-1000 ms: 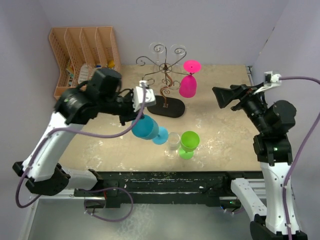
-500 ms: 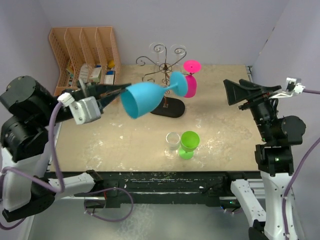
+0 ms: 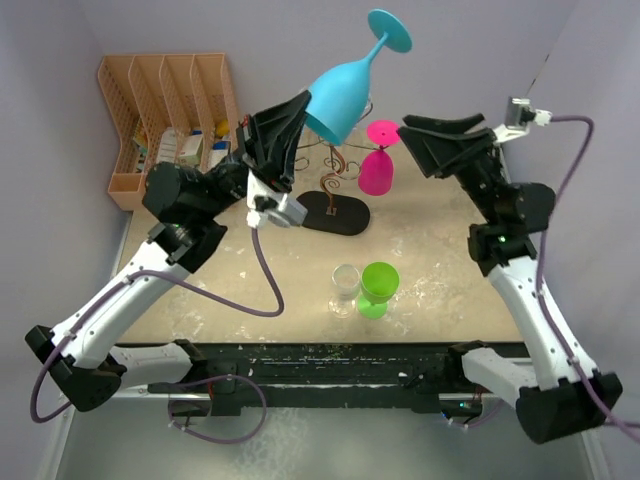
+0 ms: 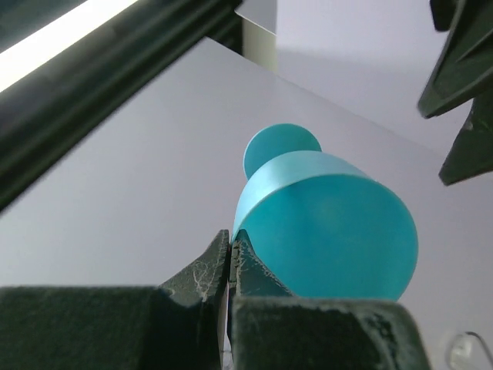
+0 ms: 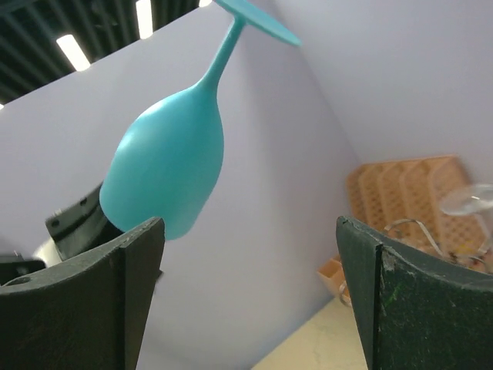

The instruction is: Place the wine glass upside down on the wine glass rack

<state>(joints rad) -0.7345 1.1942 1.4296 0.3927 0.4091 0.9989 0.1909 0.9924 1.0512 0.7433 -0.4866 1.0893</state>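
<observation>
My left gripper (image 3: 305,106) is shut on the rim of a blue wine glass (image 3: 342,90) and holds it high above the table, tilted, with its foot (image 3: 390,30) up. The left wrist view shows the pinched bowl (image 4: 331,223) between my fingertips (image 4: 231,240). The dark wire wine glass rack (image 3: 333,150) stands below on its black oval base (image 3: 340,217); a pink glass (image 3: 377,168) hangs upside down on it. My right gripper (image 3: 418,147) is open and empty just right of the blue glass, which shows in its view (image 5: 166,169) beyond the open jaws (image 5: 250,231).
A green glass (image 3: 380,286) and a clear glass (image 3: 346,286) stand upright at the table's near middle. The peach slotted organizer (image 3: 170,110) stands at the back left and also shows in the right wrist view (image 5: 400,189). Lilac walls close in the back and sides.
My left arm has swung the blue glass up and to the right, from lower in the air to high over the rack, foot now uppermost. My right arm has moved left towards the glass.
</observation>
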